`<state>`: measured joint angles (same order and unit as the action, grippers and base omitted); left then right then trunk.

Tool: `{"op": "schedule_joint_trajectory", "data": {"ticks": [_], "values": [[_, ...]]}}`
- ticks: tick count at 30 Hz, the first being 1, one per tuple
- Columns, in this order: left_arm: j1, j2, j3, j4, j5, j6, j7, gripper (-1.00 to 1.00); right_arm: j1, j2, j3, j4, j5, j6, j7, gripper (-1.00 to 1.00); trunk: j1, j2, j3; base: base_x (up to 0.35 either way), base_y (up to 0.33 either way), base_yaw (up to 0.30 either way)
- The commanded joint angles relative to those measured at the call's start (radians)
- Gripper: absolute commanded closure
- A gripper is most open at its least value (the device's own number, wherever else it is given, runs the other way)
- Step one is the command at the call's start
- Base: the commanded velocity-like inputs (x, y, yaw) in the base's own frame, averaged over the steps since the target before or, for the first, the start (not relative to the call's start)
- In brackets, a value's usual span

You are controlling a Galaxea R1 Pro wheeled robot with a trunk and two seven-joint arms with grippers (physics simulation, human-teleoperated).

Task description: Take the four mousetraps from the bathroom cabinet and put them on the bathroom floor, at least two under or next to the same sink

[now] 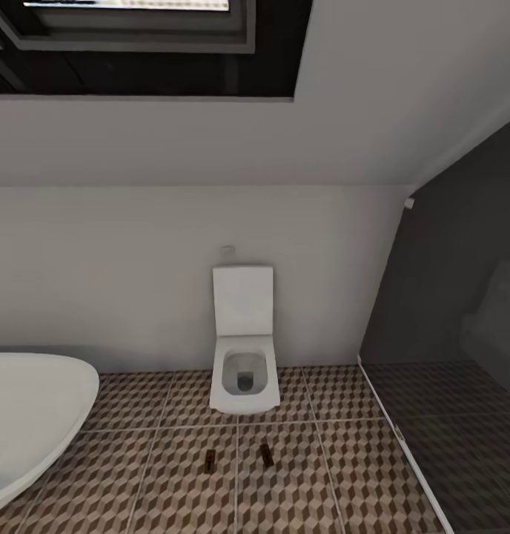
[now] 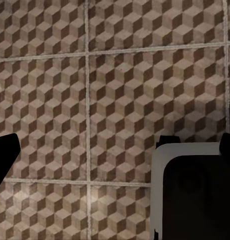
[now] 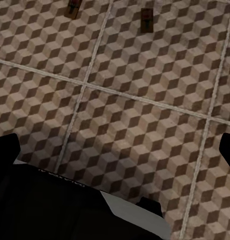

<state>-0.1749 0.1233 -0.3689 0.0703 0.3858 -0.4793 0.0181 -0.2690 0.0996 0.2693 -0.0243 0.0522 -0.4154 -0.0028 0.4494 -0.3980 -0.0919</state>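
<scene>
Two mousetraps lie flat on the bathroom floor (image 1: pixel 173 497) just in front of the white toilet: one mousetrap (image 1: pixel 210 460) to the left and another mousetrap (image 1: pixel 266 454) to the right, about half a tile apart. The right wrist view has the same pair, one mousetrap (image 3: pixel 73 7) and the other (image 3: pixel 147 19), far beyond my right gripper (image 3: pixel 115 147). That gripper is open over bare tiles. My left gripper (image 2: pixel 115 150) is open too, with only patterned floor (image 2: pixel 130 90) between its fingers. The cabinet and the sink are out of view.
A white square toilet (image 1: pixel 244 348) stands against the white back wall. A white oval bathtub (image 1: pixel 29 415) fills the lower left. A dark glass partition (image 1: pixel 448 334) with a floor rail bounds the right. Part of my own body (image 2: pixel 195 195) shows near the left gripper.
</scene>
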Motion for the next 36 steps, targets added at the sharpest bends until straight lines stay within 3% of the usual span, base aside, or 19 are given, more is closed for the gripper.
{"op": "schedule_joint_trajectory", "data": {"ticks": [1, 18, 36], "values": [[-0.002, -0.001, -0.008, 0.003, 0.004, -0.005, 0.002, -1.00, -0.001, 0.000, -0.002, 0.001, 0.005, -0.003, 0.000, -1.00, 0.001, -0.002, 0.000, 0.000, 0.000, 0.000], [-0.002, -0.001, -0.008, 0.003, 0.004, -0.005, 0.002, -1.00, -0.001, 0.001, -0.003, 0.001, 0.005, -0.002, 0.000, -1.00, 0.001, -0.002, 0.025, 0.000, 0.000, 0.000], [-0.002, -0.001, -0.008, 0.005, 0.004, -0.004, -0.002, -1.00, -0.001, 0.002, -0.004, 0.000, 0.005, -0.001, 0.000, -1.00, 0.001, -0.002, 0.027, 0.000, 0.000, 0.000]]}}
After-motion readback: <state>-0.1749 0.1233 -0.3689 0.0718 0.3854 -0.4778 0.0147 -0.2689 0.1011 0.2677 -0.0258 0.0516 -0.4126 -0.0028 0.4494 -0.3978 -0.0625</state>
